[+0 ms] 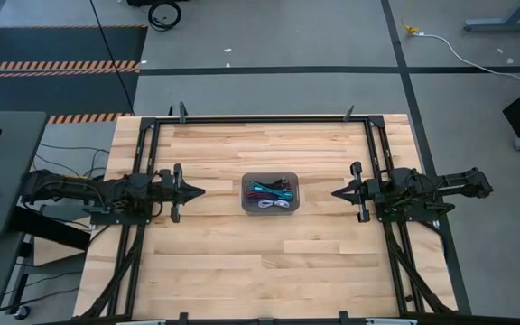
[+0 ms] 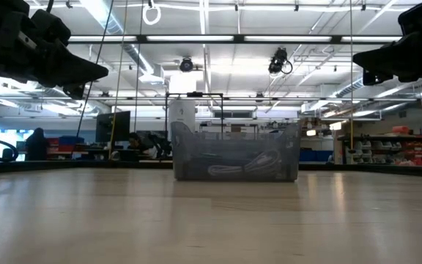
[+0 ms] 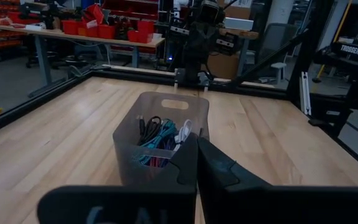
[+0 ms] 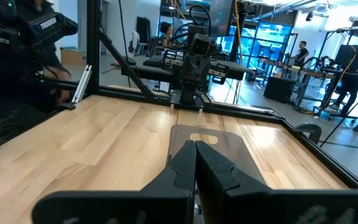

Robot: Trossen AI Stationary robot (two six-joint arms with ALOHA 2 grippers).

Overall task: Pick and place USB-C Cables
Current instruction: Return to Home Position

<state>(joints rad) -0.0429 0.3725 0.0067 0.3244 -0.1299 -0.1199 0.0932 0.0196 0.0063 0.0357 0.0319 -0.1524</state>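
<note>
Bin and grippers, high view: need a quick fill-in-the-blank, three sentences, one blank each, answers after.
1. The cables lie ___ the bin.
2. The bin stands ___ the left gripper and the right gripper, touching neither.
3. Both grippers are ___ and hold nothing.
Missing words: inside; between; shut.
</note>
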